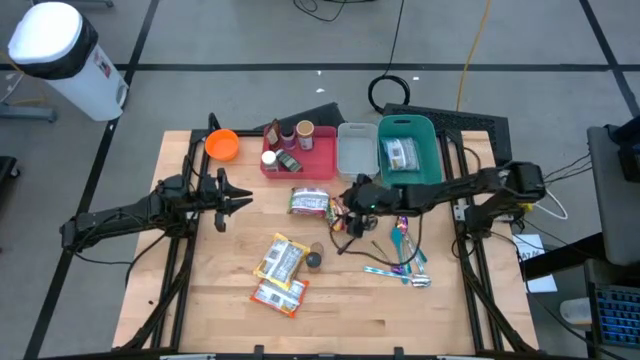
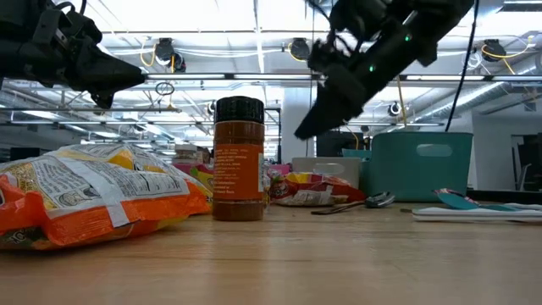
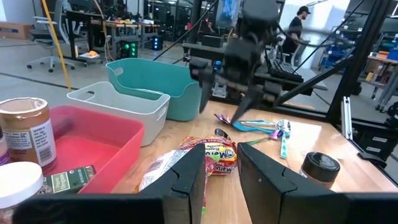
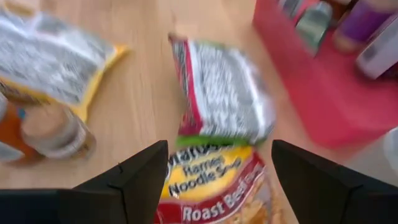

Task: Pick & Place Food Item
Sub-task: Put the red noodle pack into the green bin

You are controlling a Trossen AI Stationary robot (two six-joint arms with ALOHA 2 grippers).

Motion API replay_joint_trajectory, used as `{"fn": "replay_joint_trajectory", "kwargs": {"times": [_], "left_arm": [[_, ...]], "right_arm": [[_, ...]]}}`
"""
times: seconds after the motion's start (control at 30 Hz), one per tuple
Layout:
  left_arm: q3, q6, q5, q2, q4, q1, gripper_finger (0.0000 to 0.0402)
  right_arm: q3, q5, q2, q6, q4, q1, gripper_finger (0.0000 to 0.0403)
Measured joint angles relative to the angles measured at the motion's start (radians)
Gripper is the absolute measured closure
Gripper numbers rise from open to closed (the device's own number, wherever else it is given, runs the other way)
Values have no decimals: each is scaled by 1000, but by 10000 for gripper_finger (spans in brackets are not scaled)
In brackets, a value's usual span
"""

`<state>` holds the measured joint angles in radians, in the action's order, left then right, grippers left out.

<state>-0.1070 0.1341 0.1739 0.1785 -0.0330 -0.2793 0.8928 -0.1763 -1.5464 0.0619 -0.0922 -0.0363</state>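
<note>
ramen noodle packet, red and yellow with a roast beef label (image 4: 211, 186), is the food item we judge to be the target; in the right wrist view it lies flat on the wooden tabletop (image 4: 143, 93) directly between our right tool (image 4: 219, 180) fingers, which stand apart and hold nothing. just beyond it lies a green, red and white snack bag (image 4: 224, 87), with the red plastic bin (image 4: 323, 93) near its far side.

from the high view, we see the right tool (image 1: 345, 205) over the middle of the tabletop, beside the snack bag (image 1: 309, 203), while the left tool (image 1: 235, 200) waits at the left, well apart. this view also shows the likely destinations: a teal plastic bin (image 1: 408, 150) and a clear plastic tray (image 1: 356, 148) at the back edge.

the low view adds height: our right tool (image 2: 326, 106) hangs above the surface, not yet down, behind a brown spice jar with a black lid (image 2: 239, 158).

in the left wrist view, the left tool (image 3: 221, 177) fingers sit a little apart on nothing.

to do this step well, we should descend straight, keep the packet centred, straddle its narrow width, and close only once the fingertips reach the tabletop, avoiding the snack bag's edge.
</note>
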Motion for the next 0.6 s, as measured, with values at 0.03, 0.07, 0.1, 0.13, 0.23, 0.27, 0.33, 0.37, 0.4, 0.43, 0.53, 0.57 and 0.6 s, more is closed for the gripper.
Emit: {"fn": "replay_joint_trajectory", "kwargs": {"times": [0.03, 0.07, 0.1, 0.13, 0.23, 0.27, 0.33, 0.37, 0.4, 0.43, 0.53, 0.57, 0.6], "left_arm": [[0, 0, 0, 0, 1, 0, 304], [0, 0, 0, 0, 1, 0, 304], [0, 0, 0, 0, 1, 0, 304], [0, 0, 0, 0, 2, 0, 304], [0, -1, 0, 0, 3, 0, 304], [0, -1, 0, 0, 3, 0, 304], [0, -1, 0, 0, 4, 0, 304], [0, -1, -1, 0, 4, 0, 304], [0, -1, 0, 0, 4, 0, 304], [0, -2, -1, 0, 5, 0, 304], [0, -2, 0, 0, 5, 0, 304], [0, -2, 0, 0, 6, 0, 304], [0, -2, 0, 0, 7, 0, 304]], "right_arm": [[0, 13, -15, 4, 4, 0, 125], [0, 31, -31, 10, 2, 0, 126], [0, 51, -46, 15, -4, 0, 127], [0, 72, -59, 24, -5, 1, 128], [0, 103, -93, 42, -1, 8, 130], [0, 103, -104, 42, -1, 12, 131], [0, 102, -123, 41, 0, 18, 133], [0, 102, -133, 40, 0, 20, 135], [0, 100, -139, 39, -1, 22, 136], [0, 100, -144, 38, 3, 24, 138], [0, 98, -155, 41, 7, 25, 149], [0, 98, -157, 47, 7, 25, 154], [0, 97, -157, 54, 7, 25, 160]]}}
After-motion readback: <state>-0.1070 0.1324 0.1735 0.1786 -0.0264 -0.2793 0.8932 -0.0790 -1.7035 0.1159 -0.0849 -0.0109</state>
